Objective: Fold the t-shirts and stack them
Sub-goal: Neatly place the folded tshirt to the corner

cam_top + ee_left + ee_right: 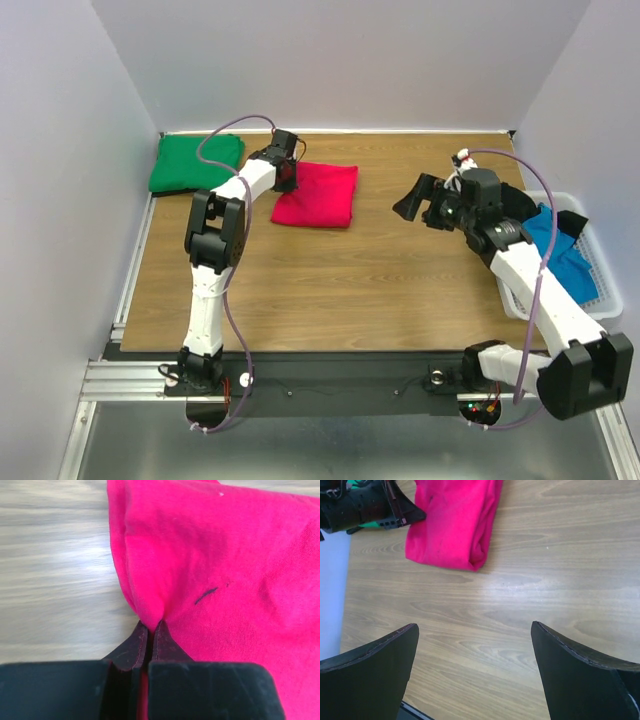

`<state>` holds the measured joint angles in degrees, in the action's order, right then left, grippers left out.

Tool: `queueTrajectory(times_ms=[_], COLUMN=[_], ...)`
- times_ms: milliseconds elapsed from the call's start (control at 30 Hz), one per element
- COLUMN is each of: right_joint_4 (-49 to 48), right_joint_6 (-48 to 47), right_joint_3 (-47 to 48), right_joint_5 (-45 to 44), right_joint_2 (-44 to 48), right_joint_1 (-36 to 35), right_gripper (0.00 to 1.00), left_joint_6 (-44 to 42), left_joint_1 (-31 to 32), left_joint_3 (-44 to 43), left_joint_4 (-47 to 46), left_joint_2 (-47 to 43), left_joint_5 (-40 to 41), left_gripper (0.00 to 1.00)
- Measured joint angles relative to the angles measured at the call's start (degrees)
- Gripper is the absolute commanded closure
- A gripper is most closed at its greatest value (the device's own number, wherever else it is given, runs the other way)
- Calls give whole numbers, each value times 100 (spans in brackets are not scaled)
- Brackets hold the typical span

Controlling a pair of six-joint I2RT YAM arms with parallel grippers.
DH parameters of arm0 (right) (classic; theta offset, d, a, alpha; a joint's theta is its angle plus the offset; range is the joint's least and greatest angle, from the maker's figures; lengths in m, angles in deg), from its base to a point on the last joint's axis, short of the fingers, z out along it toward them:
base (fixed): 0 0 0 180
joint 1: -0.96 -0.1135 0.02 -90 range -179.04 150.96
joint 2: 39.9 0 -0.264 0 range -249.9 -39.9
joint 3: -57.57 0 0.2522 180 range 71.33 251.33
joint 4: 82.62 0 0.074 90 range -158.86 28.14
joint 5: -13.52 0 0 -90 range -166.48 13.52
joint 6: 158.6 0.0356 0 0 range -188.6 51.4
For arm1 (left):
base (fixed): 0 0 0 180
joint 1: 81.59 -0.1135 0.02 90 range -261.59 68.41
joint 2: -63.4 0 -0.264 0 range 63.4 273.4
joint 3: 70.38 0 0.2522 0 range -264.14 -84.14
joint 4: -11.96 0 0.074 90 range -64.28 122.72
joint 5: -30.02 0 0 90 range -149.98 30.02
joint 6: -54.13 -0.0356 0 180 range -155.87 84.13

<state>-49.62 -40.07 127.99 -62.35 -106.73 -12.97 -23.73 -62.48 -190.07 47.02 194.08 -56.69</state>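
red t-shirt (318, 195): folded flat on table (350, 290), near 12 o'clock of table centre in top view
left gripper (150, 632): clamped tight on the red t-shirt's 9 o'clock edge, cloth puckered between the fingertips
right gripper (424, 205): fingers spread wide, nothing between them, over bare wood at about 2 o'clock of centre, well apart from the red t-shirt, tips facing 9 o'clock
green t-shirt (195, 163): folded, at 10 o'clock in the far-left corner, near the red t-shirt but not touching
blue t-shirt (565, 255): crumpled inside basket (608, 285), partly hidden by right arm
basket: white, slatted, at the table's 3 o'clock edge
dark cloth under right arm at basket: too hidden to tell what it is
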Motion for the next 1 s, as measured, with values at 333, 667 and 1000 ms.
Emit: queueTrajectory(times_ms=[333,667,1000], right_joint_4=[17,28,28], right_joint_6=[-118,-313,-330], right_joint_3=[-968,-1064,-1064], right_joint_5=[-363,-841,-1099], right_joint_2=[715,374,249], right_joint_1=[0,0,0], right_gripper=[0,0,0], left_joint_6=[-1235,-2507,-3381], left_joint_1=[-35,-245,-522], left_joint_3=[-846,-2304,-2369], left_joint_4=[686,704,313], left_joint_2=[-2,-2,-2], left_joint_5=[1869,3064,3449], left_gripper=[100,100,100])
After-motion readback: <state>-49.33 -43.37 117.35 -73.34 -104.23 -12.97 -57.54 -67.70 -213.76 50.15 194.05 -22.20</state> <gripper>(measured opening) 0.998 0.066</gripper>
